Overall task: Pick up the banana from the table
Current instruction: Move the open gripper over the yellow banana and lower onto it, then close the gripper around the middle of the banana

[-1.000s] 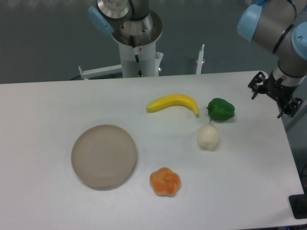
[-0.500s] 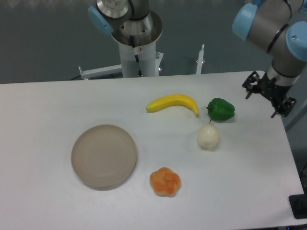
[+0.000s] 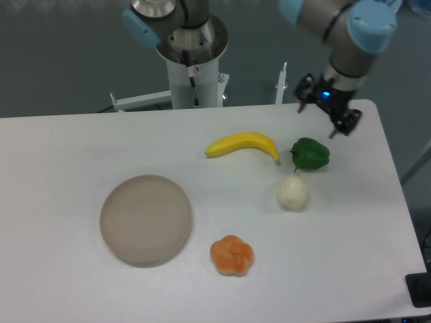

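White worktop (image 3: 81,282), arm over far right corner, banana untouched.
Fingers (image 3: 326,111) spread open, empty, hanging in air above worktop at 1 o'clock, just above green pepper (image 3: 310,153). Banana (image 3: 243,145) lies flat near centre, at 8 o'clock from fingers, well apart. Plate (image 3: 146,219), orange bun (image 3: 232,255), white ball (image 3: 293,192) nearer.

On your table (image 3: 67,282), the banana (image 3: 243,144) lies left of the pepper (image 3: 310,153), onion (image 3: 292,192) just in front, bun (image 3: 231,255) nearer, plate (image 3: 146,219) far left.
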You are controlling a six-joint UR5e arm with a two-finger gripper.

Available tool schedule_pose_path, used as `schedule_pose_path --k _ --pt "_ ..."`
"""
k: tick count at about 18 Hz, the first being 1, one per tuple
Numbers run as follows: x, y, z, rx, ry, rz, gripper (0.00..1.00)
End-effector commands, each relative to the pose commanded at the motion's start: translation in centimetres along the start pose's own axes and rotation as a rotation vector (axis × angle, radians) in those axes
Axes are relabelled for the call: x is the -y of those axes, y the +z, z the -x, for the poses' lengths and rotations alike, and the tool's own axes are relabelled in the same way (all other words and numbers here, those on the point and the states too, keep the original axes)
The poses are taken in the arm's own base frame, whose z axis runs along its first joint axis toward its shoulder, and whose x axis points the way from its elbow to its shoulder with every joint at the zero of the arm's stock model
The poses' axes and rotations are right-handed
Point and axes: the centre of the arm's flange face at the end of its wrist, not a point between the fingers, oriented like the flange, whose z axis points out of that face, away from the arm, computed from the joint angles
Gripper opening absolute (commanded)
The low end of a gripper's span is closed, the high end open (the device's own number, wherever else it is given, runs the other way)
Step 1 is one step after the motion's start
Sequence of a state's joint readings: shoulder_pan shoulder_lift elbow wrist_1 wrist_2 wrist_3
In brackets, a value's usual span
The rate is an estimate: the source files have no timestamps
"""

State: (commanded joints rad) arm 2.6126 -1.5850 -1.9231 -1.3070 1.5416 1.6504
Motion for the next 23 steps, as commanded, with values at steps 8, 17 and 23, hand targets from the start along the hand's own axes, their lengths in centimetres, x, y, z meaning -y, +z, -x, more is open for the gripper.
schedule_pose_path --k 8,17,23 --pt "4.6 5.8 -3.5 0.055 0.100 -0.008 1.00" --pt "4.7 10.7 -4.3 0.073 0.109 -0.004 1.00" --pt "4.6 13.8 -3.8 0.007 0.107 -0.006 1.00"
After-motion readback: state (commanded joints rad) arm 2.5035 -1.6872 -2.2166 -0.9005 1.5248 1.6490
